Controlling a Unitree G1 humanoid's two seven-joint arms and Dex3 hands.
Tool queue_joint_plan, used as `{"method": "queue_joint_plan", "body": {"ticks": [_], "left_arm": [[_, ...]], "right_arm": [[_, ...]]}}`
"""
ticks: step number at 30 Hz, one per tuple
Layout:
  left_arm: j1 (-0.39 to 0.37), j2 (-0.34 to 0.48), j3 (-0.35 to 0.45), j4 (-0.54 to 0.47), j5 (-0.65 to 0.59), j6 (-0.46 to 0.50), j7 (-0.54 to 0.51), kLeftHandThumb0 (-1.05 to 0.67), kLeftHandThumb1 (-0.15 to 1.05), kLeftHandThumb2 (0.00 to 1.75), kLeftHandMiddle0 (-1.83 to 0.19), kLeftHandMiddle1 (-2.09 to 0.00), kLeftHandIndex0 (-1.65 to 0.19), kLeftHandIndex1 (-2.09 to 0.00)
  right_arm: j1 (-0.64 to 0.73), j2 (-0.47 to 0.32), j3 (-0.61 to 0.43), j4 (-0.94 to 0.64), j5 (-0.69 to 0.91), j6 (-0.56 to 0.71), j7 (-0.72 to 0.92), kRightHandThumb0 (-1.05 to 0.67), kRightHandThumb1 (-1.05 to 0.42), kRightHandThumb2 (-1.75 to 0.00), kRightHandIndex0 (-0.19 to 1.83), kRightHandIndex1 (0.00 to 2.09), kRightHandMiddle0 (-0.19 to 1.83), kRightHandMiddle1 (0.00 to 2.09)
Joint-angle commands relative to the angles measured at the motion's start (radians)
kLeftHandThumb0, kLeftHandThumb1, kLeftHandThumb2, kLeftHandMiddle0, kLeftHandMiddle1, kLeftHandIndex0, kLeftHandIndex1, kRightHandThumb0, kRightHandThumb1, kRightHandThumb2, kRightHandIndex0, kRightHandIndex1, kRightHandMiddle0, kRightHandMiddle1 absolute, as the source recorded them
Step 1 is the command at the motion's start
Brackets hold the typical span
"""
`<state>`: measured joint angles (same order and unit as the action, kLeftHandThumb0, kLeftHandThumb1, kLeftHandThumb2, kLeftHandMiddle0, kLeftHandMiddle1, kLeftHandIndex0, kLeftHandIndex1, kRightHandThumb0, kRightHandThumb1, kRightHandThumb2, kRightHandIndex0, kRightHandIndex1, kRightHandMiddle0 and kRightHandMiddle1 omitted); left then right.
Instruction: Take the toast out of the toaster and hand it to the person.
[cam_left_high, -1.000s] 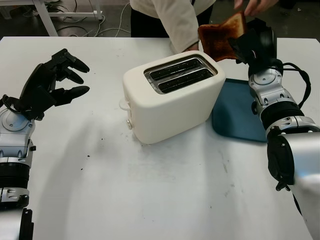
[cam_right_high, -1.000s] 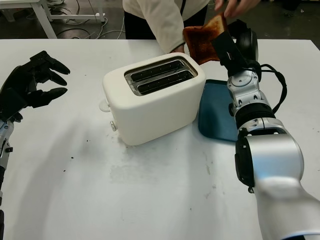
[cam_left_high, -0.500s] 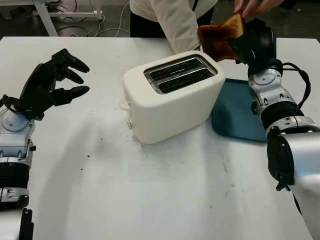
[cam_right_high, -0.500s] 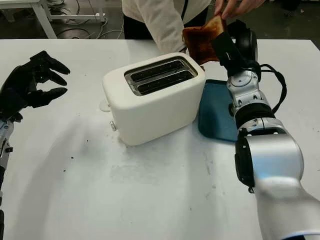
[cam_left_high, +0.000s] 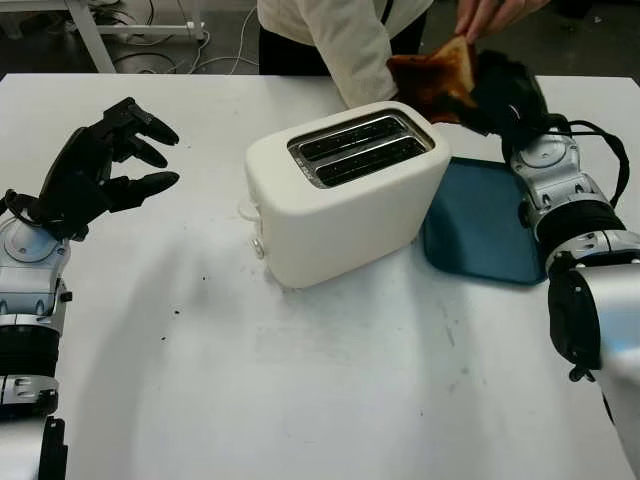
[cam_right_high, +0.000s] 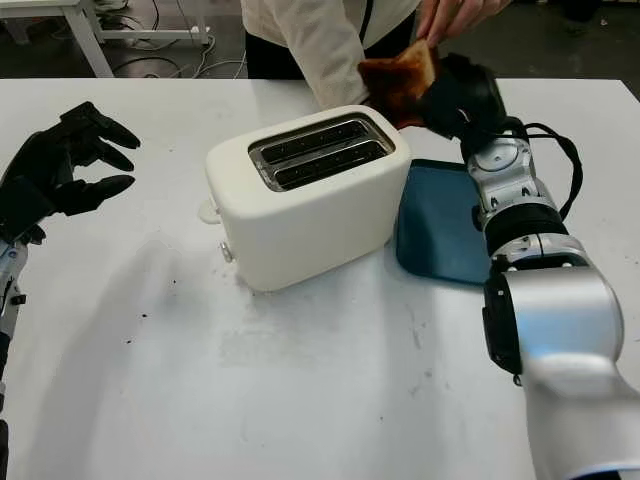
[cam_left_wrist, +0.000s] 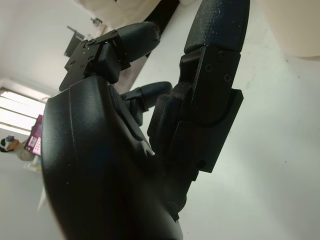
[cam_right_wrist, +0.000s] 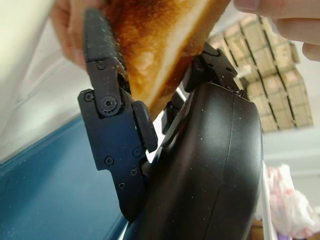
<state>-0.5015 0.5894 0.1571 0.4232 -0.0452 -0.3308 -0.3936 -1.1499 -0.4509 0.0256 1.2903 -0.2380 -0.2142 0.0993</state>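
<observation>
Toaster (cam_left_high: 345, 192) mid-table (cam_left_high: 300, 400); tray (cam_left_high: 480, 225) just right.

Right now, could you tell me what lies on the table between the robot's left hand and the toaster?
Nothing: in the left eye view, bare white table separates the open left hand from the toaster.

Your right hand (cam_left_high: 500, 88) is raised at the far right, arm extended forward, fingers (cam_right_wrist: 107, 95) opening on the toast (cam_left_high: 432, 80). Your left hand (cam_left_high: 95, 170) hovers open above the desk (cam_left_high: 300, 380) at the left, palm turned inward, holding nothing.
</observation>
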Motion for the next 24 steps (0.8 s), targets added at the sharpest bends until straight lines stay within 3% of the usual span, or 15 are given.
{"method": "queue_joint_plan", "body": {"ticks": [1,7,16,21,24], "left_arm": [[0.014,-0.004,0.007,-0.014,0.0,0.01,0.009,-1.05,0.92,0.13,-0.21,-1.52,-0.21,-1.43],[0.016,-0.005,0.008,-0.016,-0.003,0.011,0.007,-1.05,0.92,0.12,-0.21,-1.52,-0.21,-1.42],[0.025,-0.013,0.015,-0.016,-0.017,0.003,0.004,-1.05,0.92,0.11,-0.21,-1.53,-0.2,-1.42],[0.061,-0.02,0.034,-0.038,-0.041,-0.004,-0.004,-1.05,0.92,0.12,-0.22,-1.48,-0.22,-1.38],[0.102,-0.024,0.044,-0.082,-0.055,0.001,-0.008,-1.05,0.92,0.12,-0.23,-1.46,-0.24,-1.37]], "right_arm": [[-0.007,-0.012,-0.003,-0.002,0.004,-0.025,0.012,-0.93,-0.91,-0.05,0.0,0.0,0.02,0.0],[-0.006,-0.019,0.004,-0.002,-0.005,-0.037,0.02,-0.89,-0.9,-0.01,0.0,0.0,0.0,0.0],[0.02,-0.058,-0.007,-0.021,0.007,-0.074,-0.008,-1.04,-0.87,0.0,0.0,0.0,0.0,0.0],[0.111,-0.101,-0.081,-0.097,0.079,-0.124,-0.006,-0.97,-0.85,-0.01,0.0,0.0,0.0,0.0],[0.266,-0.124,-0.124,-0.282,0.111,-0.186,-0.035,-1.0,-0.86,-0.01,0.01,0.0,0.0,0.0]]}}
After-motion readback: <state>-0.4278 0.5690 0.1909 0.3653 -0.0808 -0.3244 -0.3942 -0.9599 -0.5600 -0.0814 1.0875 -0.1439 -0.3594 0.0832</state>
